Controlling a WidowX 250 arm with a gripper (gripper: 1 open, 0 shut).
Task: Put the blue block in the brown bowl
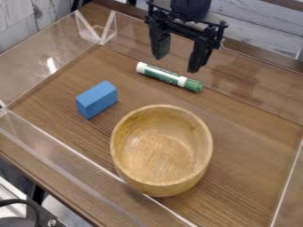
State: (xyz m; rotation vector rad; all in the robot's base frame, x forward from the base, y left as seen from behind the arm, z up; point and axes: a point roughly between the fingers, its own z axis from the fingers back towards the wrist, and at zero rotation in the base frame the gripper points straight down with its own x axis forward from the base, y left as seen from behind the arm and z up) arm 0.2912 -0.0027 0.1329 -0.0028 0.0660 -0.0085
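Nothing's done yet: the small matte bright-blue rectangular block (97, 98) sits on the table, just beside the empty round light-brown wooden bowl (162, 148). The black gripper (178, 51) hangs open and empty, well apart from it, so everything's left.

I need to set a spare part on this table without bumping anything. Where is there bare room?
Bare wood lies right of the brown bowl and below the marker pen, toward the clear right wall. Another patch is the back-left corner, behind the blue block. It is crowded between block, bowl and pen; the open gripper hangs over the pen's back side.
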